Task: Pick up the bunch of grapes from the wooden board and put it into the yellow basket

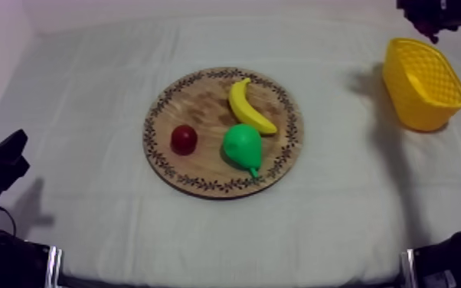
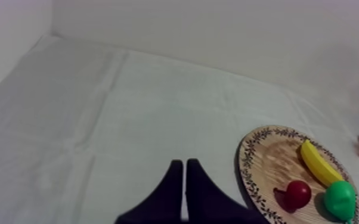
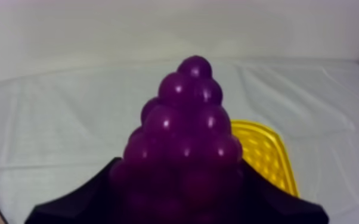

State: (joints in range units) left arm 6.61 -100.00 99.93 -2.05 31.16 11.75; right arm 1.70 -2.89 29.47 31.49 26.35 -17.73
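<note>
Three toy fruits are lying on the round wooden board (image 1: 203, 96): a banana (image 1: 247, 107), a pear (image 1: 243, 145) and a small red fruit (image 1: 184, 139). The bunch of grapes (image 3: 185, 137) is sitting off the board, up in the right gripper (image 3: 177, 205), whose black fingers (image 3: 74, 205) are clamping its broad base from both sides, with the narrow tip pointing away. The yellow basket (image 1: 416, 103) is standing upright near the far right of the table (image 1: 88, 92). From the right wrist it is peeking out behind the bunch, partly hidden by it, so I am judging that the load is hanging near the basket rather than squarely over its opening. That is where the danger is lying: letting go too soon is likely to be dropping the grapes onto the cloth or against the rim, from which the knobbly bunch may be bouncing or rolling away. The basket is looking light, so a finger or the bunch knocking its wall on the way down is risking pushing or tipping it. The rounded, glossy beads are also giving the fingers little flat surface, so a jolt could be loosening the hold in mid-air. The left gripper (image 2: 185, 182) is resting low at its own side, fingers lying together on nothing, well apart from the basket and posing no hazard.
</note>
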